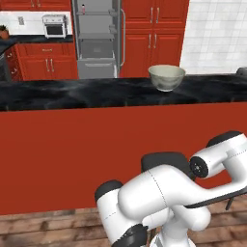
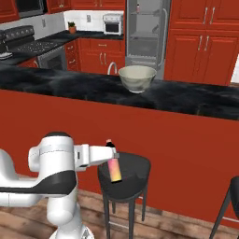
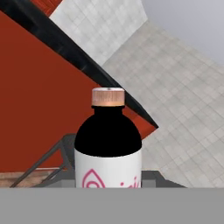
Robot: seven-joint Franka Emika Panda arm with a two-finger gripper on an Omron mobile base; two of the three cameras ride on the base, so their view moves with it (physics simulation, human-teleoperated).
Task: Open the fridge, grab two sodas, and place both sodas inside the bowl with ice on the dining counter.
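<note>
My gripper is shut on a soda, a slim bottle with a copper-pink cap and pink-to-orange body, held low in front of the red panel, well below the dining counter. The hand view shows this soda close up, with a dark shoulder and white label. The pale bowl stands on the dining counter, up and to the right of the gripper. Behind the counter the grey fridge stands open, with another small soda on its top shelf.
A black stool stands right behind and under the held bottle, and a second stool is at the right edge. Red cabinets, a white toaster oven and a stove line the far wall.
</note>
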